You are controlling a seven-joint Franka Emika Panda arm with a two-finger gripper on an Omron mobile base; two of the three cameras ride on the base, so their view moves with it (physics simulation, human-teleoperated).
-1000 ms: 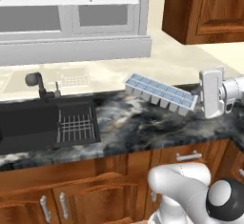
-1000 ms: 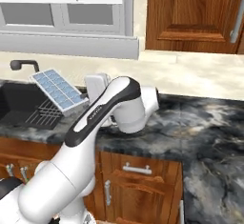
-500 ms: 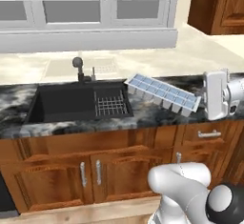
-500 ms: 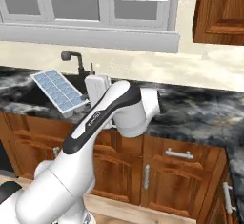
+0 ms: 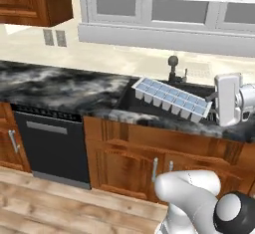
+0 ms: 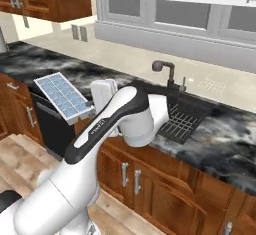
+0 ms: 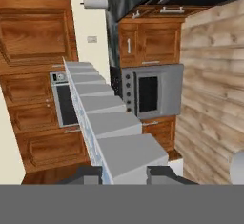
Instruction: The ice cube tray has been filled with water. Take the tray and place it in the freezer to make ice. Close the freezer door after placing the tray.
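I've got the ice cube tray [image 5: 172, 97] pinched by one short end in the gripper [image 7: 124, 174], jaws pressed onto the tray w/ it sticking out sideways like a long lever. It's held in the air over the counter edge [image 5: 74, 109], just in front of the sink [image 5: 199, 96], tilted a bit so the far end sits higher in the left base view.

Risks as I see them: grip is only at the end, so any quick swing or base turn could twist the tray in the jaws or let it slip. Cells hold water [image 6: 62, 95]; more tilt or a jerk could spill it. Long overhang could clip the faucet [image 6: 165, 71] or cabinet fronts [image 5: 124, 153] if I turn tight.

Hard to tell: no freezer in sight from here, so I can't judge approach or whether its door is open. Hand view looks along the tray's underside; contact of the fingertips [image 7: 86, 174] is cut off at the bottom edge, so can't confirm how deep the bite is. Water level per cell not readable.
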